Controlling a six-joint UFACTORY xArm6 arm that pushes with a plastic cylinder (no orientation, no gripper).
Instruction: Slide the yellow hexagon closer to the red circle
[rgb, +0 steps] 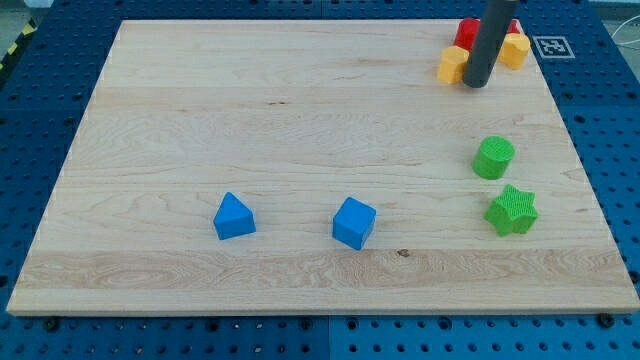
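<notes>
My tip (477, 84) rests on the board near the view's top right. A yellow block (452, 65) touches the rod's left side and is partly hidden by it. A second yellow block (515, 50), which looks heart-shaped, lies just right of the rod. A red block (467, 32) sits above the left yellow block, and the rod covers its right part, so I cannot make out its shape. A small piece of red (514, 27) shows right of the rod, above the second yellow block. All these blocks are packed close around the rod.
A green circle (493, 158) and a green star (512, 211) lie at the view's right, below the cluster. A blue triangular block (233, 216) and a blue cube (354, 222) lie at the lower middle. The wooden board (300, 110) ends close behind the cluster.
</notes>
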